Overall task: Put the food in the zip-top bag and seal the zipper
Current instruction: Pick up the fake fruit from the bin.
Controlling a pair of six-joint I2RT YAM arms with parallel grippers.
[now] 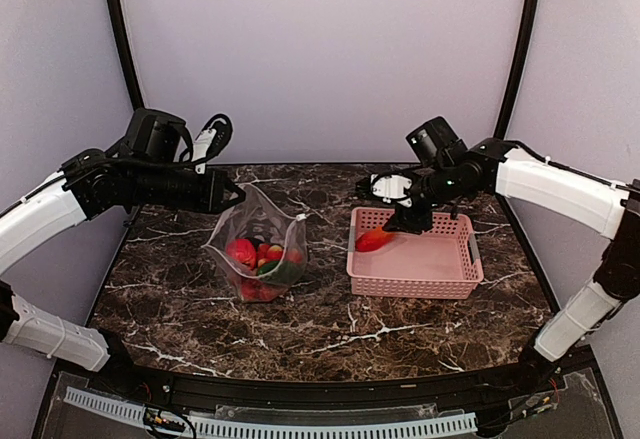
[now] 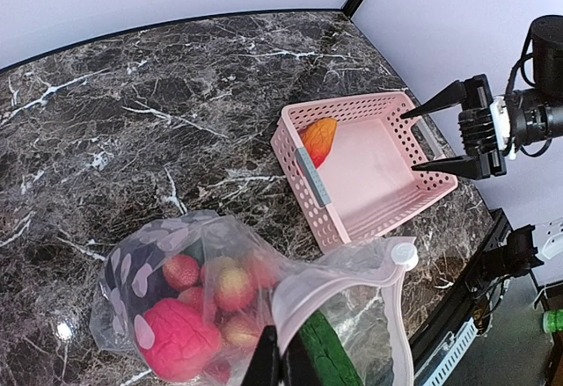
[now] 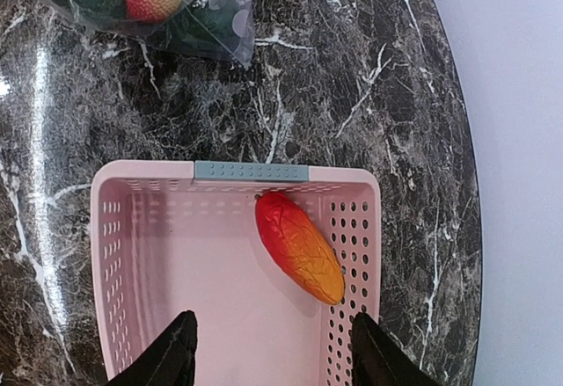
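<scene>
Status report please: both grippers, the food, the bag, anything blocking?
Left gripper shut on zip-top bag rim, mouth open. Right gripper open above pink basket. Orange-red piece alone in basket; other food bagged. Nothing between basket and bag.

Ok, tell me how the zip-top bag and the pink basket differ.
The zip-top bag is clear, spotted and floppy; the pink basket is rigid lattice. The bag holds several pieces of food; the basket holds only the orange-red piece. The left gripper pinches the bag's edge; the open right gripper hovers over the basket. Both stand open-topped on the marble table.
</scene>
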